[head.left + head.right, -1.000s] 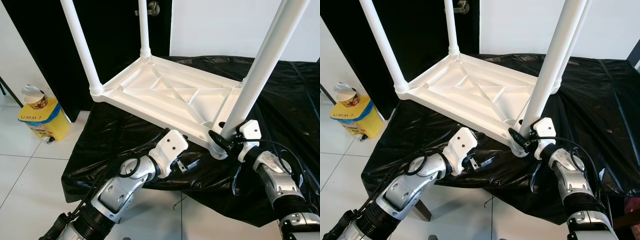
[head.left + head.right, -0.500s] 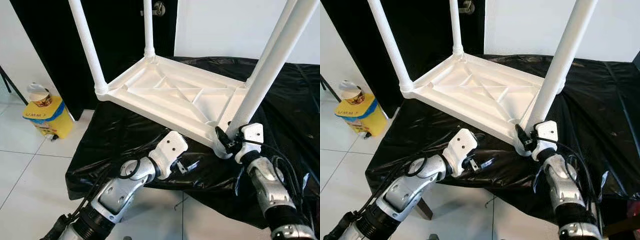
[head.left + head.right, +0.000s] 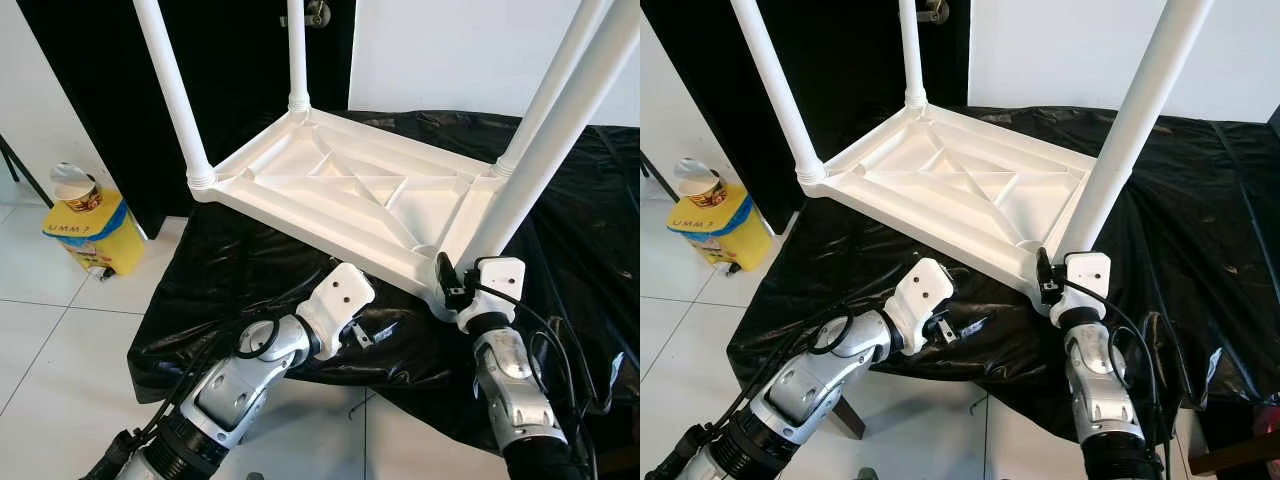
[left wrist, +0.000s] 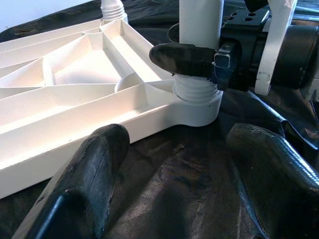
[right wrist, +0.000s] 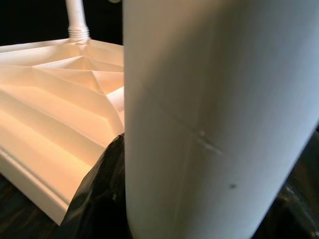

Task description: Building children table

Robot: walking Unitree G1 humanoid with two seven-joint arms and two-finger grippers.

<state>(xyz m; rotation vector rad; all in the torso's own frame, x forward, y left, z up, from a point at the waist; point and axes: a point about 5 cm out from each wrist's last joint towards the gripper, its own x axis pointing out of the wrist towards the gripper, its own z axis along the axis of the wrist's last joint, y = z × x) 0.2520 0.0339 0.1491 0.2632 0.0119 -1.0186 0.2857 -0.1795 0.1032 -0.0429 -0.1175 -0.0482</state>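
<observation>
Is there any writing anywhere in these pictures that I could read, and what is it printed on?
"UMM ?" in black letters on the yellow container standing on the floor at the robot's left; the last mark is unclear.
The cup resting on top of that container carries a printed label, too small and blurred to read.
The white table top, its legs and the black sheet show no writing.

Plain indoor room, home or test space unclear. White tiled floor, white wall, dark door with metal handle. Black plastic sheeting over the tabletop; yellow bin by the wall.
</observation>
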